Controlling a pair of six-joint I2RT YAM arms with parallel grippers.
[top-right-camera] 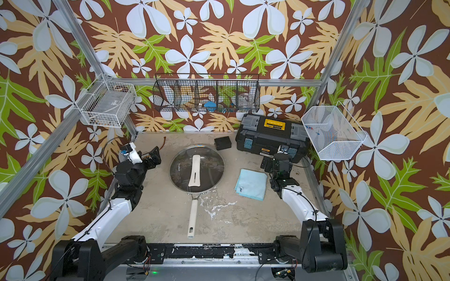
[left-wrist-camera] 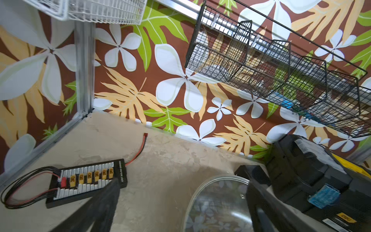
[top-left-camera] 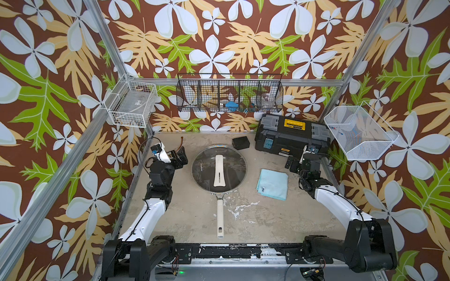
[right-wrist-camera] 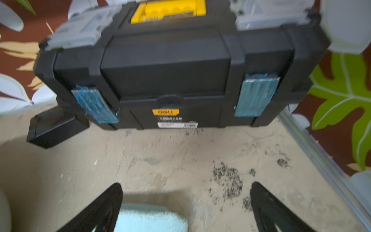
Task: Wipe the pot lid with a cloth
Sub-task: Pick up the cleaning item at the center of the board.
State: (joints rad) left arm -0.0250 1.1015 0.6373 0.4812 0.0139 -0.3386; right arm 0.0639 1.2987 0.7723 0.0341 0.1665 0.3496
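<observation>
The pot lid [top-left-camera: 219, 170] lies flat in the middle of the table [top-left-camera: 255, 219], on top of a dark frying pan [top-left-camera: 220, 219]. Its white bar handle faces up & runs front to back. The pan's long handle sticks out toward the robot's side.

The cloth [top-left-camera: 272, 184] is light blue & lies flat on the table. It's on the R side of the lid, near it but not touching. Its small tag is at the edge closest to the robot.

L gripper [top-left-camera: 180, 159] is on the L side of the lid, near the rim but apart from it. Its fingers are spread wide w/ nothing btw them. The left wrist view shows the lid's glass edge. It also shows a black charger board [left-wrist-camera: 86, 184] on the table w/ red & black wires.

R gripper [top-left-camera: 293, 165] is just by the back corner of the cloth. Its fingers are spread wide too & pinch nothing. In the right wrist view a bit of the cloth shows btw the two fingers. They don't touch it.

At the back R a black toolbox [top-left-camera: 292, 136] w/ a yellow handle stands closed on the table. A small black box [top-left-camera: 241, 142] sits just beside it, btw toolbox & lid. A long black wire basket [top-left-camera: 230, 93] hangs on the back wall, w/ things in it too small to tell. A white wire basket [top-left-camera: 132, 104] hangs at the back L & a white mesh one [top-left-camera: 360, 132] at the R.
</observation>
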